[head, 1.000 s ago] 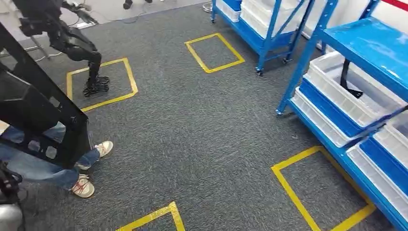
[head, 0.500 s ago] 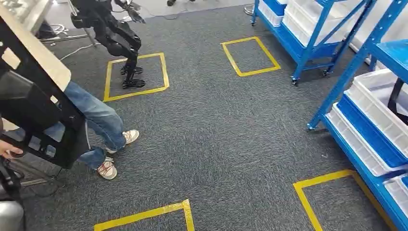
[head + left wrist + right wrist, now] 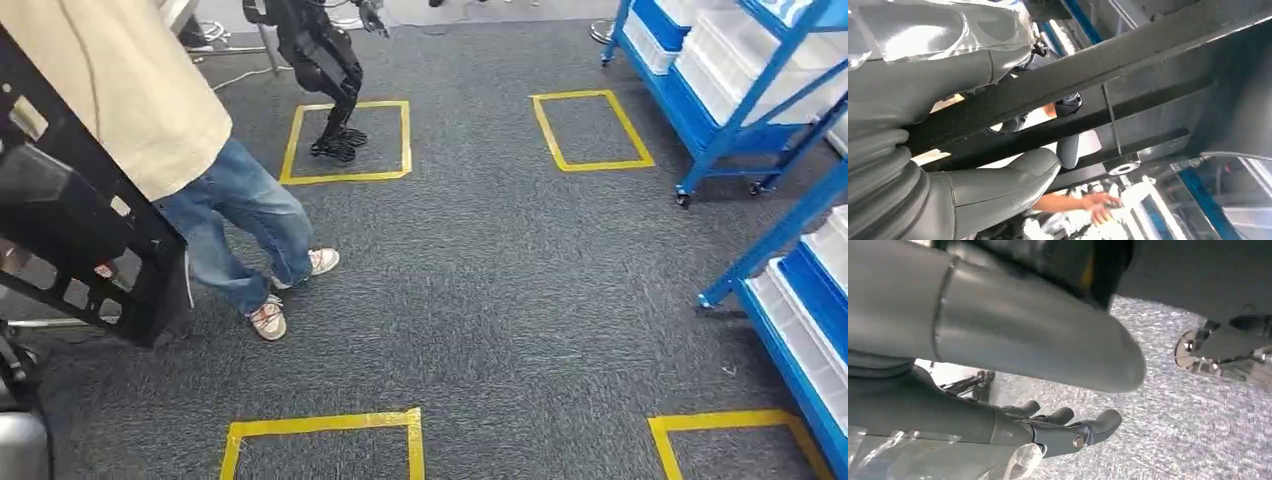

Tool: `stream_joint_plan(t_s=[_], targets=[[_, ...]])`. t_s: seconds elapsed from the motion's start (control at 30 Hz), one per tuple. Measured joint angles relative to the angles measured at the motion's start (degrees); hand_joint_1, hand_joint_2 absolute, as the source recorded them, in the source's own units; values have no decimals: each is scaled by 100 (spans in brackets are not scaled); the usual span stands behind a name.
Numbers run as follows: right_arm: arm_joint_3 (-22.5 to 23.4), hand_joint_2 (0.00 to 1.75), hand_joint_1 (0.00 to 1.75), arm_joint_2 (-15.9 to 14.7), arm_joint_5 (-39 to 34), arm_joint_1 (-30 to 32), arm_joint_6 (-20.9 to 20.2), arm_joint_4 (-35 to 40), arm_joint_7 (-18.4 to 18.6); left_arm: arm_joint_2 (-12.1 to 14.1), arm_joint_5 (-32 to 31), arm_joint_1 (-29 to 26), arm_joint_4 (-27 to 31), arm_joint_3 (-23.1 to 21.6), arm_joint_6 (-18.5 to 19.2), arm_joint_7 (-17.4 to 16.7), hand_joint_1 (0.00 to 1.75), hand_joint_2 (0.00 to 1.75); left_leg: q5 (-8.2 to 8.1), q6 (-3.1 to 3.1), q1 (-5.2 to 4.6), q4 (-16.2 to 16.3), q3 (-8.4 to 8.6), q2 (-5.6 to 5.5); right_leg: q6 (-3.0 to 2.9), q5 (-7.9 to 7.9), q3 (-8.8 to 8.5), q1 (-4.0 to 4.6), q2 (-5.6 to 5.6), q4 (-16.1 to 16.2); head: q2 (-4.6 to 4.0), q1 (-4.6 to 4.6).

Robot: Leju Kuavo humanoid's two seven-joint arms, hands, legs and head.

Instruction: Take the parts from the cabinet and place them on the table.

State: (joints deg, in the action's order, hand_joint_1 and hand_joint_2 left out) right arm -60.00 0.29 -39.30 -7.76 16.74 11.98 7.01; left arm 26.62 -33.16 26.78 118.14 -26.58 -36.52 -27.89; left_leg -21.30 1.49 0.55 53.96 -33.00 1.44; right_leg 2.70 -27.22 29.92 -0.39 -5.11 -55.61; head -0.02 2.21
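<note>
A large black part (image 3: 70, 230), a flat moulded panel with cut-outs, fills the left side of the head view, tilted and raised above the grey carpet (image 3: 480, 300). In the left wrist view the left hand (image 3: 973, 165) is wrapped around a bar of this black part (image 3: 1128, 75), thumb under it and darker fingers (image 3: 1068, 145) curled over the top, so it grips the panel. In the right wrist view the right hand (image 3: 1048, 435) has its thumb (image 3: 1038, 330) apart from its slightly bent fingers (image 3: 1098, 425) above the carpet; it seems to hold nothing, though the view is too close to be sure.

A person (image 3: 200, 170) in a beige top and jeans stands at the upper left, just behind the panel. Another dark robot (image 3: 320, 60) stands in a yellow tape square (image 3: 345, 140) at the top. Blue shelves (image 3: 740, 110) with white bins (image 3: 720, 60) run along the right edge.
</note>
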Motion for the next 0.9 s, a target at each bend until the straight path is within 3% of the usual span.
stream_joint_plan(t_s=[0.03, 0.07, 0.13, 0.17, 0.2, 0.27, 0.3, 0.33, 0.4, 0.47, 0.5, 0.53, 0.57, 0.63, 0.67, 0.7, 0.73, 0.77, 0.8, 0.83, 0.87, 0.9], targets=[[0, 0, 0, -7, 15, 5, 4, 0, 13, 0, 19, 38, 0, -4, 0, 15, 175, 175, 1, 29, 3, -6, -3, -66, 1, -165, 91, -3, 265, -232, -2, 0], [-2, 0, 0, -13, 18, 11, 15, 0, 13, -2, 46, 42, -4, -15, 2, 22, 175, 175, 17, 64, 3, -1, -4, -107, -2, -396, 291, -7, 381, -648, -2, -7], [-2, 0, 0, -57, 33, 27, 66, 0, 11, -4, 83, 37, -33, -44, 13, 29, 175, 175, 12, 82, -7, 1, -13, -257, 13, -788, 795, -7, 475, -1639, -2, -9], [-2, 0, 0, -81, 42, 26, 85, 0, 9, -4, 103, 31, -48, -63, 20, 35, 175, 175, 12, 82, -7, 2, -15, -333, 20, -795, 922, -9, 476, -1846, -2, -9], [-4, 0, 0, -101, 59, 26, 98, 0, 7, -4, 109, 21, -55, -81, 20, 44, 175, 175, 12, 81, -4, 5, -12, -420, 24, -664, 913, -17, 479, -1762, -2, -9], [-4, 0, 0, -168, 87, 21, 116, 0, 9, -4, 148, 20, -70, -109, 17, 90, 175, 175, 11, 73, 16, 28, -11, -594, 37, -164, 567, -60, 556, -955, -2, -9], [-7, 0, 0, -212, 103, 19, 133, 0, 20, -4, 179, 20, -77, -124, 4, 118, 175, 175, 0, 47, 26, 55, -17, -677, 59, 108, 306, -112, 780, -382, -2, -9], [-9, 0, 0, -238, 127, 21, 136, 0, 35, -4, 203, 23, -81, -131, -4, 136, 175, 175, -11, 6, 7, 84, -52, -743, 65, 109, 183, -155, 1133, -79, -2, -9], [-15, 0, 0, -295, 184, -8, 144, 0, 66, -7, 286, 11, -87, -138, -7, 190, 175, 175, 10, -70, 16, 99, -97, -879, 31, 120, 178, -123, 994, -57, -2, -4], [-17, 0, 0, -341, 221, -80, 177, 0, 72, -7, 341, -24, -92, -135, -5, 234, 175, 175, 45, -154, 70, 56, -113, -1021, -61, 138, 158, -75, 841, -48, -2, -9], [-17, 0, 0, -358, 227, -105, 201, 0, 72, -7, 369, -45, -94, -133, -4, 241, 175, 175, 15, -157, 81, 113, -147, -882, -108, 168, 158, -100, 750, -21, -2, -4], [-17, 0, 0, -402, 249, -107, 216, 0, 70, -7, 374, -30, -94, -129, -2, 247, 175, 175, -123, -170, 39, 312, -233, -500, -132, 167, 157, -90, 678, -21, -2, 9], [-20, 0, 0, -418, 271, -107, 234, 0, 68, -7, 380, -28, -96, -133, 2, 262, 175, 175, -351, -190, 39, 707, -420, -313, -162, 160, 159, -71, 601, -21, -2, 9], [-22, 0, 0, -439, 271, -102, 245, 0, 68, -7, 385, -57, -103, -138, 2, 269, 175, 175, -753, -217, 48, 1639, -851, -238, -188, 148, 164, -35, 438, -22, -2, 11], [-22, 0, 0, -453, 271, -101, 247, 0, 70, -7, 382, -86, -107, -140, 2, 273, 175, 175, -835, -219, 48, 1948, -991, -236, -194, 143, 165, -23, 353, -22, 0, 11], [-22, 0, 0, -461, 273, -102, 245, 0, 70, -7, 385, -111, -111, -142, 2, 278, 175, 175, -784, -215, 46, 1966, -988, -235, -199, 137, 163, -15, 263, -22, 0, 11], [-24, 0, 0, -463, 276, -104, 245, 0, 70, -7, 385, -118, -111, -142, 2, 280, 175, 175, -643, -205, 44, 1706, -846, -224, -201, 133, 159, -7, 190, -22, -2, 11], [-24, 0, 0, -461, 280, -108, 245, 0, 72, -7, 385, -113, -111, -140, 2, 284, 175, 175, -409, -184, 34, 1187, -562, -178, -197, 124, 153, -3, 109, -23, 0, 11], [-28, 0, 0, -461, 282, -109, 240, 0, 77, -7, 382, -109, -111, -138, 2, 295, 175, 175, -195, -145, 6, 613, -241, -36, -188, 115, 137, 1, 38, -22, -2, 11], [-35, 0, 0, -463, 286, -108, 232, 0, 79, -7, 382, -102, -111, -136, 2, 300, 175, 175, -121, -91, -48, 194, -2, 309, -172, 104, 120, 13, -19, -22, -2, 11], [-42, 0, 0, -461, 291, -101, 216, 0, 83, -7, 382, -99, -111, -133, 2, 306, 175, 175, -135, -58, -100, 126, -3, 353, -135, 76, 118, 49, -77, -36, -2, 9], [-61, 0, 0, -461, 304, -100, 201, 0, 94, -7, 380, -99, -111, -133, 2, 304, 175, 175, -130, -29, -111, 127, -21, 264, -117, 71, 113, 38, -124, -30, -2, 11]])
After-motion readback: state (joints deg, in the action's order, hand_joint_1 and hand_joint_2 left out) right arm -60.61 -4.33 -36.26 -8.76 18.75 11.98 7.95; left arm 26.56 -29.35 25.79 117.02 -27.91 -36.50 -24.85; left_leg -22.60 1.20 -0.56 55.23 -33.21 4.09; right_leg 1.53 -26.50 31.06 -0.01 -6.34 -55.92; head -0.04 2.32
